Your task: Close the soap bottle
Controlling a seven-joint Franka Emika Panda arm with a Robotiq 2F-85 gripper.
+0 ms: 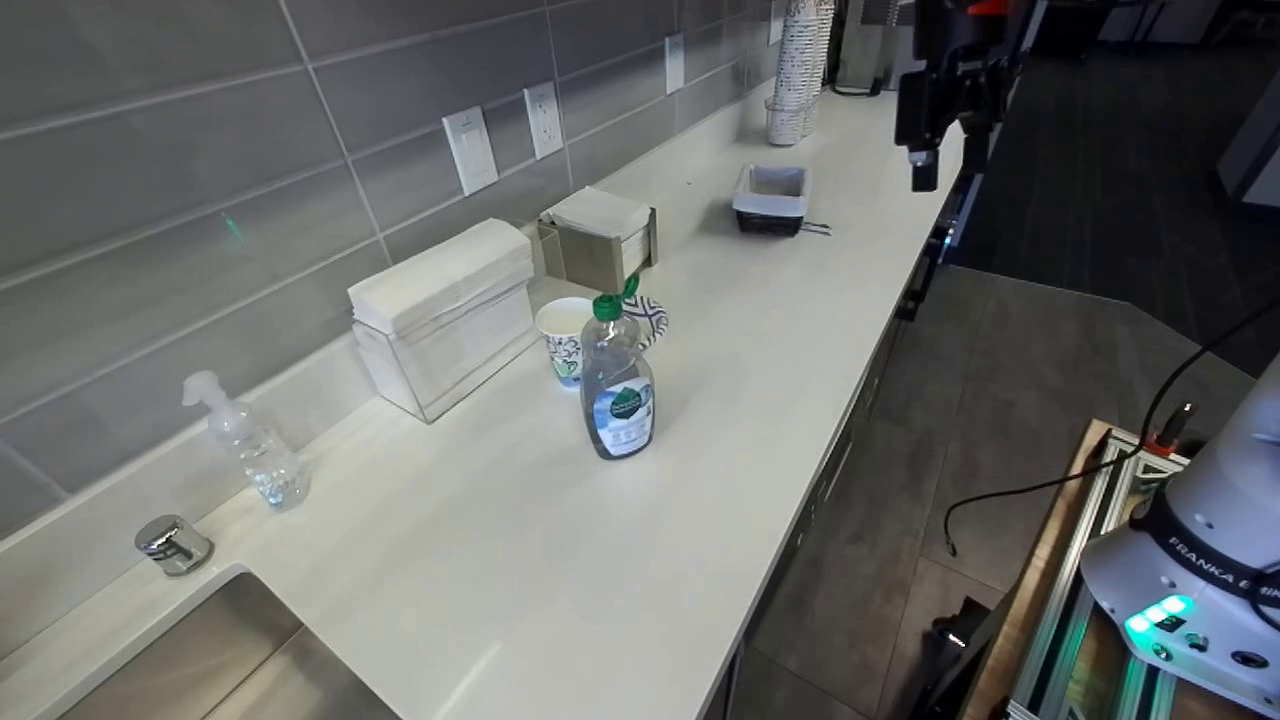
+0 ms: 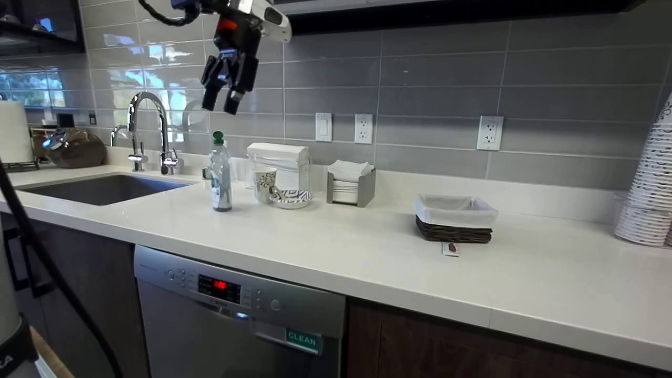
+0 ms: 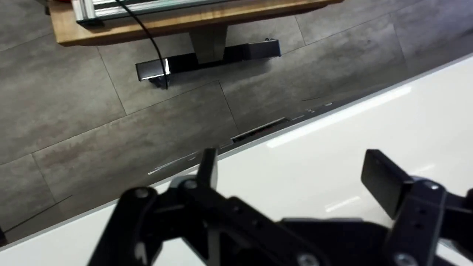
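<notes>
Raised tool [image 3: 292,173] and soap bottle [image 1: 620,410]: positions

You can read "FRANKA" on the arm [image 1: 1200,590] and "CLEAN" on the dishwasher [image 2: 239,338]. Your tool hangs above the table [image 1: 720,450], fingers [image 3: 382,184] pointing down and wide apart. The soap bottle stands upright between the wall edge and front edge, its green lid [image 1: 631,288] raised. Bare surface separates it from the front edge.

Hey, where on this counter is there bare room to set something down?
The counter is bare between the sink and the soap bottle, and again between the lined basket and the tall cup stack. It's crowded next to the soap bottle, where the paper cup and patterned bowl sit close to the paper towels and napkin holder.
</notes>
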